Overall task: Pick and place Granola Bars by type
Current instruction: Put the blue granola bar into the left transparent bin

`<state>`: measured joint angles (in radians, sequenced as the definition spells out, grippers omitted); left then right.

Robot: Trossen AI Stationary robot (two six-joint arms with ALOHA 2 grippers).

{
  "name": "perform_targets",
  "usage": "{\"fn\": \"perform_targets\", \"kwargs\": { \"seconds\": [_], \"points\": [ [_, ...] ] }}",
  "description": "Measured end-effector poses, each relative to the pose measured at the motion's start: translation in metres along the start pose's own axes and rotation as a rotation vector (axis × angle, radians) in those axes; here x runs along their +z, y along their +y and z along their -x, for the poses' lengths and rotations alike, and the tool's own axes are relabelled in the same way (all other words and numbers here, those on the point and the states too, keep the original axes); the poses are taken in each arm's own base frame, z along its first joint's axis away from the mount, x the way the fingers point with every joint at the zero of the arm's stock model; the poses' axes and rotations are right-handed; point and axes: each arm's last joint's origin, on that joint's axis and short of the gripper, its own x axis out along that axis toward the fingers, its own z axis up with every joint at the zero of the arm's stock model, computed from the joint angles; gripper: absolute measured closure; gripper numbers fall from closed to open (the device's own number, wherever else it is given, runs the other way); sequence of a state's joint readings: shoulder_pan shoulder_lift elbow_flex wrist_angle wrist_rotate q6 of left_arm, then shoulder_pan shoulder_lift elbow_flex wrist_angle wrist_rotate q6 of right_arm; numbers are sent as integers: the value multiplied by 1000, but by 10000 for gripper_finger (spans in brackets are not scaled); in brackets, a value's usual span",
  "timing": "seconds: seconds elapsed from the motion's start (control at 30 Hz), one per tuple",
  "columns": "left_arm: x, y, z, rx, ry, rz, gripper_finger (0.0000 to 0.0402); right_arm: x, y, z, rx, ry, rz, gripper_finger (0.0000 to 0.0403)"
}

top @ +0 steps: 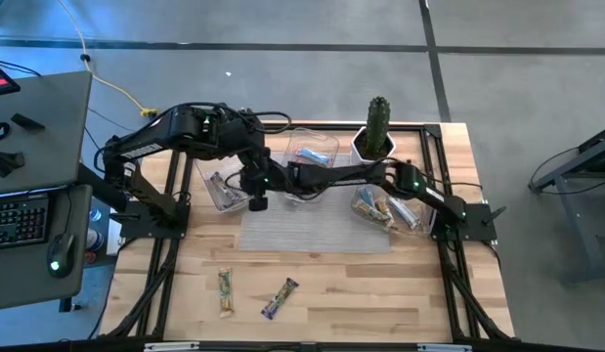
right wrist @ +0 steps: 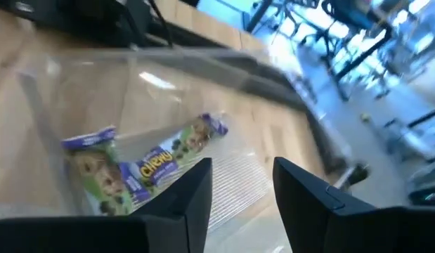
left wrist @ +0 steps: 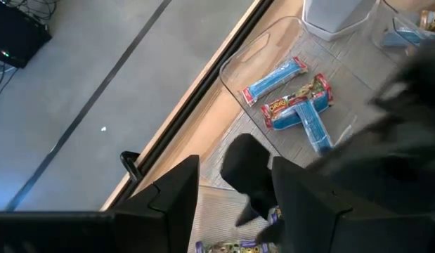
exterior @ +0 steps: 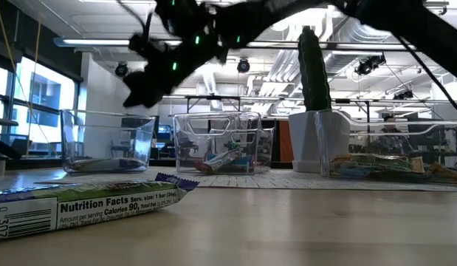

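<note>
Lying below right end effector (right wrist: 239, 184) — purple bars (right wrist: 143, 166)

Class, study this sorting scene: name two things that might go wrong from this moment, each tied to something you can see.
1. The left gripper and right gripper hang close together over the left tray and middle tray, so the arms might collide.
2. Two bars still lie loose near the table's front edge, a green-tan bar and a purple bar; a clumsy pick might push them off.

A potted cactus (top: 378, 125) stands beside clear trays (top: 312, 147) on a grey mat (top: 317, 233).
</note>
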<state>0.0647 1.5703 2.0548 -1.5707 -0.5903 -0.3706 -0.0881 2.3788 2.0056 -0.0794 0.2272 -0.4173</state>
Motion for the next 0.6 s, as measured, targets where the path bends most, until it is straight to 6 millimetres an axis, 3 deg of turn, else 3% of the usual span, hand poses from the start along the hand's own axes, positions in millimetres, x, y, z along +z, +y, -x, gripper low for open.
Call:
{"fn": "perform_targets", "kwargs": {
  "seconds": [0.2,0.43,0.6],
  "points": [
    [-2,5,7,-25,-14,40,227,58,1,80,-2,50,171,269],
    [-11,7,21,-172,13,127,227,76,2,179,157,284,175,268],
    [-31,-26,21,-297,126,106,227,72,0,229,178,451,38,269]
  ]
}}
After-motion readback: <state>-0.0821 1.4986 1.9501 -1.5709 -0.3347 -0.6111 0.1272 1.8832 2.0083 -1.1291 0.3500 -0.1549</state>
